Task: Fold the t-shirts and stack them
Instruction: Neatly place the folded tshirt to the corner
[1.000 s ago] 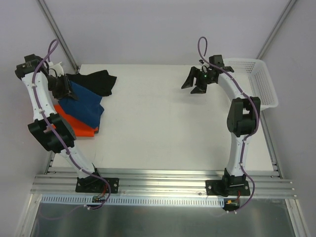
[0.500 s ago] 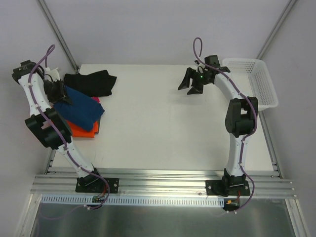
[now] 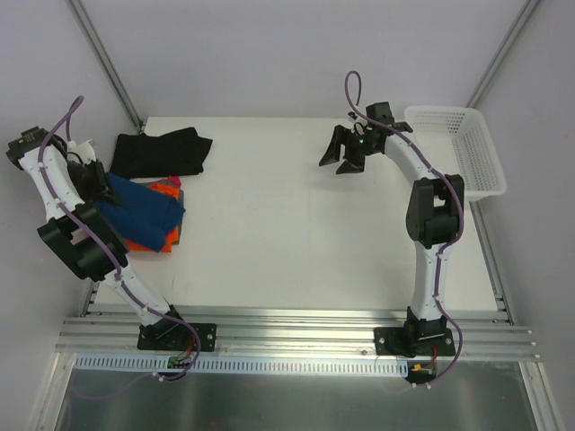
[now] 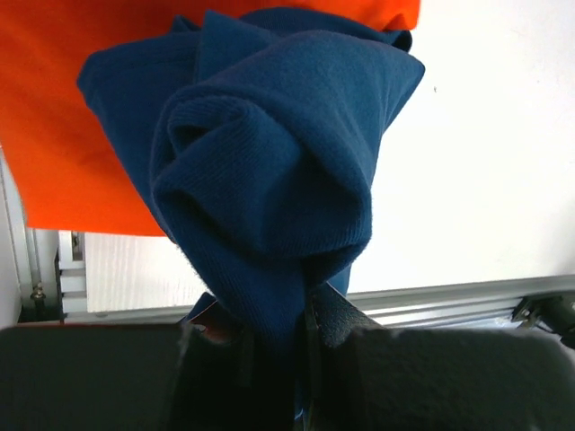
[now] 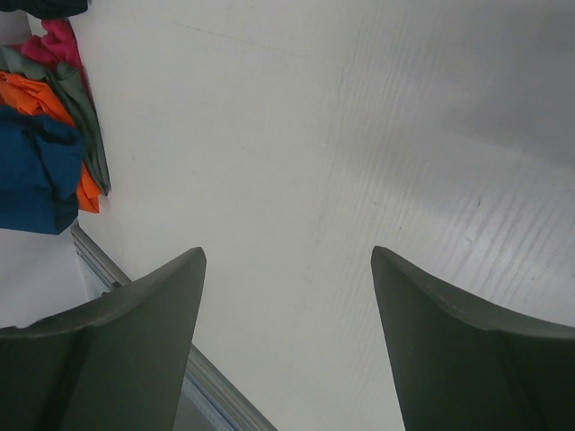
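The navy blue t-shirt (image 3: 139, 209) hangs bunched from my left gripper (image 3: 97, 184), which is shut on its cloth at the table's far left; in the left wrist view the blue cloth (image 4: 269, 171) fills the frame above my left gripper (image 4: 292, 323). The orange t-shirt (image 3: 144, 241) lies under it, also in the left wrist view (image 4: 81, 108). The black t-shirt (image 3: 162, 151) lies flat at the back left. My right gripper (image 3: 346, 163) hovers open and empty over the back middle of the table, also in the right wrist view (image 5: 287, 260).
A white lattice basket (image 3: 463, 148) stands at the back right. Pink and grey-green cloth (image 5: 67, 72) peeks from under the orange shirt. The table's left side lies below the held shirt.
My left gripper has pulled the navy shirt leftward toward the table's edge. My right gripper has drifted a little to the left.
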Action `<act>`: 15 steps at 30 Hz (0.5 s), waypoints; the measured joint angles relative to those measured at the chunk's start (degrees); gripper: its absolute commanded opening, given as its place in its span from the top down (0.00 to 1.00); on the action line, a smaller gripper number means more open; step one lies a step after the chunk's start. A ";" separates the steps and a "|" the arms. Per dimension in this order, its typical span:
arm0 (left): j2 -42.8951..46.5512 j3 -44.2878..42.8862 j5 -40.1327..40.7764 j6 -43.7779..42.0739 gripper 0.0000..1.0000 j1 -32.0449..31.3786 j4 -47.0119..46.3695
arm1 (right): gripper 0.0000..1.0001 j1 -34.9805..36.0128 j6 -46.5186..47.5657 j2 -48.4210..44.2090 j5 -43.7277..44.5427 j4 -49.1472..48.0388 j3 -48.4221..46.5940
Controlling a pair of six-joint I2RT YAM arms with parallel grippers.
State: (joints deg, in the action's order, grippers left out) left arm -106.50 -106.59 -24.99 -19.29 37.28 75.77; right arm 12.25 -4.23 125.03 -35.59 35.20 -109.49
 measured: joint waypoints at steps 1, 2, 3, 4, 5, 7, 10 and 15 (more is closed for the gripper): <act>0.00 -0.24 0.07 0.33 1.00 0.48 0.07 | 0.21 0.02 0.00 0.09 -0.02 -0.02 0.00; -0.02 -0.70 0.09 0.55 1.00 0.90 0.17 | 0.21 0.07 -0.02 0.11 -0.04 -0.02 0.00; -0.04 -1.18 0.09 0.76 1.00 1.29 0.13 | 0.21 0.11 0.00 0.15 -0.07 -0.02 0.00; -0.07 -1.62 0.09 0.94 1.00 1.46 0.15 | 0.21 0.11 -0.02 0.15 -0.09 -0.02 0.00; -0.15 -2.10 0.11 1.22 1.00 1.49 0.15 | 0.21 0.13 -0.02 0.15 -0.15 -0.07 0.00; -0.57 -2.97 0.02 1.79 0.62 1.40 0.13 | 0.21 0.13 -0.02 0.15 -0.20 -0.15 0.00; -2.08 -3.63 -0.02 2.51 0.20 1.25 -0.07 | 0.21 0.13 -0.02 0.17 -0.22 -0.24 0.00; -4.72 -3.65 0.20 4.00 0.05 1.36 -0.02 | 0.20 0.13 0.07 0.15 -0.20 -0.22 0.00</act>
State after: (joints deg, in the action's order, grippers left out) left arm -111.22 -110.24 -24.80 -15.29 38.63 75.75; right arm 12.38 -4.16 125.19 -35.79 34.98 -109.49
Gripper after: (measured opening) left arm 0.927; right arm 0.797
